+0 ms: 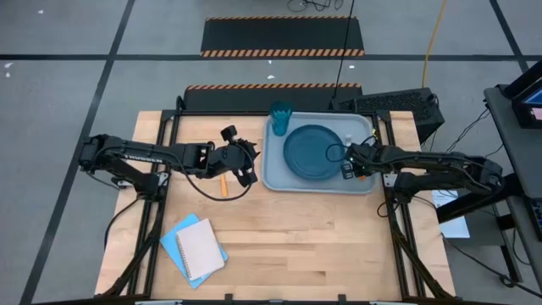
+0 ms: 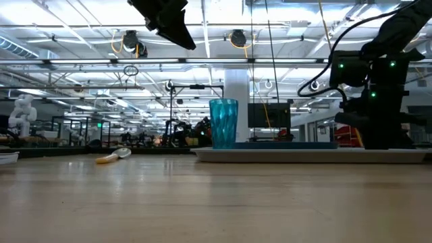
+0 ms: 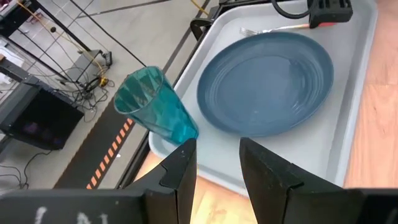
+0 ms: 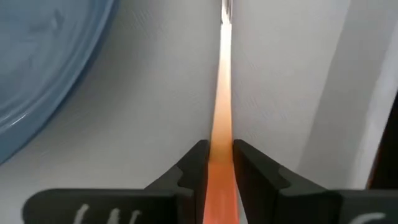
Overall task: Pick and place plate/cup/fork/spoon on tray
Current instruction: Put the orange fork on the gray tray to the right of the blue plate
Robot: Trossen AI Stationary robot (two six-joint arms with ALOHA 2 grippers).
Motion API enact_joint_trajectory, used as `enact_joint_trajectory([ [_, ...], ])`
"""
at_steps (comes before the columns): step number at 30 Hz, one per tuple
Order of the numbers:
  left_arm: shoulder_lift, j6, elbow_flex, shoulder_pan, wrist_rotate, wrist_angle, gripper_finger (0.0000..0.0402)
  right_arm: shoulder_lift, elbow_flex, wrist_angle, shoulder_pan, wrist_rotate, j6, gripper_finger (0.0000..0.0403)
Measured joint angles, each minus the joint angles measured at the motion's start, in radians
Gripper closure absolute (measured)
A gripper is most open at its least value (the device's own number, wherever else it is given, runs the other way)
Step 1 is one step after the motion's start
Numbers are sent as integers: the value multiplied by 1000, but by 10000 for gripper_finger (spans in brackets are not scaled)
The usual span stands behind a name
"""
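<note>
On one tray (image 1: 275,180) sit one plate (image 1: 310,152), one cup (image 1: 280,118); right fingers (image 4: 194,163) pinch one fork (image 4: 221,118).

- One large round dark teal-blue plate (image 1: 311,152)
- One small translucent teal tumbler cup (image 1: 281,117)
- One light grey-blue rectangular tray (image 1: 275,177)
- One red-orange-handled fork (image 4: 222,118)
- One yellow-orange-handled spoon (image 2: 112,156)
- Two notebooks, one blue (image 1: 174,243), one white (image 1: 200,250)
- Two dark robot arms

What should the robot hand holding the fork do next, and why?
Probably open and lift away. The right gripper pinches the fork by its red-orange handle, and the fork already lies low over the tray beside the plate. The spoon is on the table outside the tray.
</note>
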Motion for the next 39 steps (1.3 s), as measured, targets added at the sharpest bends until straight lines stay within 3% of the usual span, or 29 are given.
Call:
enact_joint_trajectory([
  [39, 0, 2, 0, -12, 1, -54, 275, -15, -3, 129, 16, -63, 36, 335],
])
